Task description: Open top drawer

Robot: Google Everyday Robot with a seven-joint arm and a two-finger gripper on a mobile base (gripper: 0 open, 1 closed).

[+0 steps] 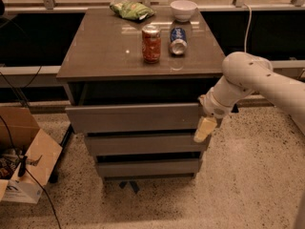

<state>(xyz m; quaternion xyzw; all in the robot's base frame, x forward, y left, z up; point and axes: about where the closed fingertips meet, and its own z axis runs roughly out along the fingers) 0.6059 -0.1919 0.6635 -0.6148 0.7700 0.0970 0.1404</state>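
The top drawer (133, 118) is the widest grey-brown front of the cabinet, just under the tabletop. It stands out a little from the cabinet, with a dark gap above it. My gripper (205, 128) is at the right end of this drawer's front, with its pale tip hanging over the lower right corner. My white arm (257, 80) reaches in from the right. The two narrower drawer fronts (145, 144) sit below, stepped back.
On the tabletop (100, 51) stand a red can (151, 44), a blue can lying on its side (177, 40), a white bowl (183, 9) and a green chip bag (131, 10). An open cardboard box (28, 161) and cables lie on the floor at the left.
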